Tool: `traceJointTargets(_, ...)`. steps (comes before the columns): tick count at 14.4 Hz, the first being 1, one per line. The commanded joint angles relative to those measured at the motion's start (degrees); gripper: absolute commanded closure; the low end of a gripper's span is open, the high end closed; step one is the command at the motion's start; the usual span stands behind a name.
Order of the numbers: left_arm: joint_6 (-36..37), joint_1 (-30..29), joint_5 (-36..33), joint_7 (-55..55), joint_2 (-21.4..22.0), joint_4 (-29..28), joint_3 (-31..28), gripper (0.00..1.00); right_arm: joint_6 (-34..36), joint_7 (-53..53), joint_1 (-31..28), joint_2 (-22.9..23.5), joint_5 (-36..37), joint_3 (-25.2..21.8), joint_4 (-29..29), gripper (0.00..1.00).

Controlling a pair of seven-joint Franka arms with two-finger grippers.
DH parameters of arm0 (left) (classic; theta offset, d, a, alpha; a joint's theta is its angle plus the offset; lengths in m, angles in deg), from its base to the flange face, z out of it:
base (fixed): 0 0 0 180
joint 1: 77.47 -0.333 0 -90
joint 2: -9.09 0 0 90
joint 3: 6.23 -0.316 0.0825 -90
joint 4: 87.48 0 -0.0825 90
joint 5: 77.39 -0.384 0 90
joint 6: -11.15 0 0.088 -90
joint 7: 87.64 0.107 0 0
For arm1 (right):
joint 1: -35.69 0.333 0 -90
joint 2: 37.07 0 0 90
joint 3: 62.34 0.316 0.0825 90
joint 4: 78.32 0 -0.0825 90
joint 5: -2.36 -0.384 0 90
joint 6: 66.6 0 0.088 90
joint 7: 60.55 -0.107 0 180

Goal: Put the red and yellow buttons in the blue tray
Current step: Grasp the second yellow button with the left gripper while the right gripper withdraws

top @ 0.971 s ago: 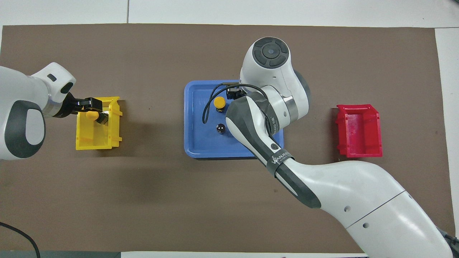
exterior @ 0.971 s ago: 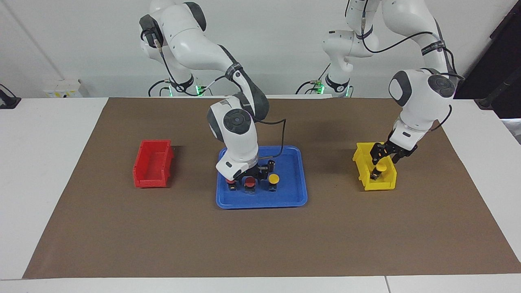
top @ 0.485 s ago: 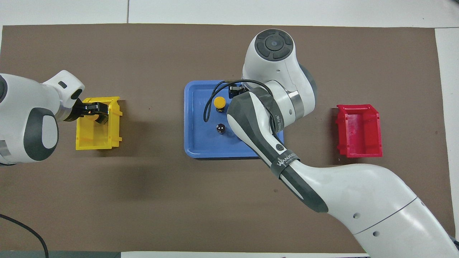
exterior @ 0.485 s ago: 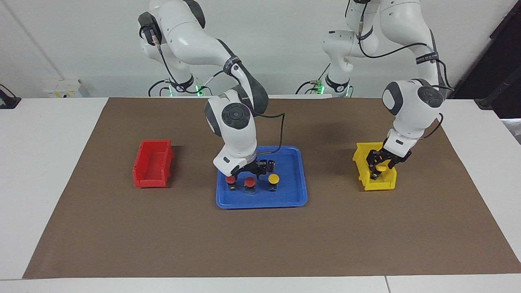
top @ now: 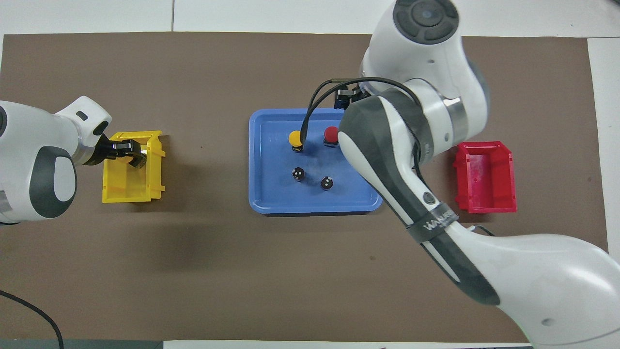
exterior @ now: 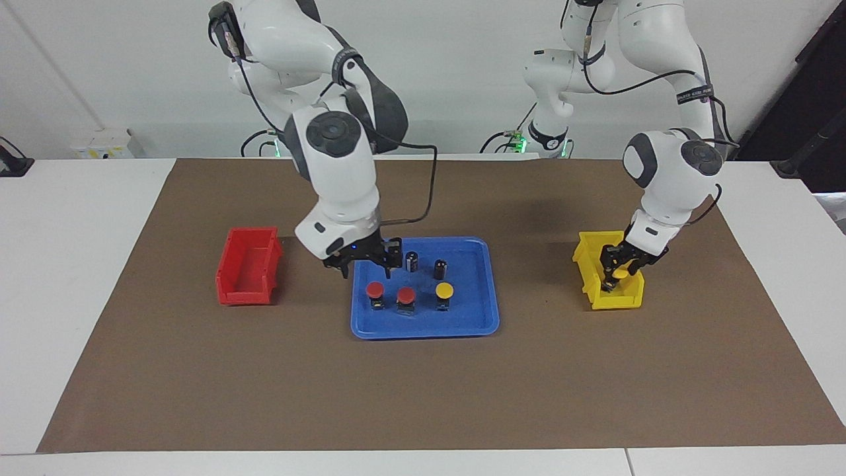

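Seen from the facing camera, nine o'clock to three: I have the red bin standing empty at nine o'clock of the blue tray, and the right gripper hanging over the tray's ten o'clock corner, fingers spread wide and carrying nothing. In the tray, a row runs across its middle: first red button, second red button just beside it, then the yellow button, all upright on their black bodies. Two dark cylinders without caps stand at twelve o'clock of that row. At three o'clock of the tray, well apart from it, sits the yellow bin, where the left gripper reaches down inside, fingers still over half open but closing about the last yellow button. By my reckoning three of four are home; what remains is to lift that one out, carry it over and set it in the tray.
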Motion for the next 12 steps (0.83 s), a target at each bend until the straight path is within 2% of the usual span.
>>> traceJointTargets(1, -1.6, -0.6, -0.5, 0.7, 0.5, -1.1, 0.4, 0.59, 5.6, 5.0, -5.9, -6.6, 0.3, 0.8, -3.6, 0.0)
traceJointTargets(4, -1.5, -0.6, -0.5, 0.8, 0.5, -0.9, 0.4, 0.87, 11.4, 7.2, -12.4, -10.7, 0.4, 0.8, -3.7, 0.0)
traceJointTargets(5, -1.0, -0.5, -0.5, 0.7, 0.5, -0.6, 0.4, 0.93, 13.4, 9.8, -14.6, -12.2, 0.4, 0.8, -4.2, 0.0)
traceJointTargets(7, 3.4, 0.0, -0.5, 0.3, 0.3, 2.4, 0.4, 0.95, 14.3, 13.7, -18.2, -16.7, 0.3, 0.8, -8.7, 0.0)
traceJointTargets(9, 14.1, 0.3, -0.6, -1.1, 0.0, 10.8, 0.4, 0.95, 13.9, 18.9, -21.9, -21.3, 0.3, 0.8, -14.7, 0.0)
traceJointTargets(12, 27.7, 2.1, -3.9, -4.5, -0.9, 23.0, 0.8, 0.95, 13.9, 21.6, -23.2, -22.4, 0.4, -0.7, -16.1, 0.0)
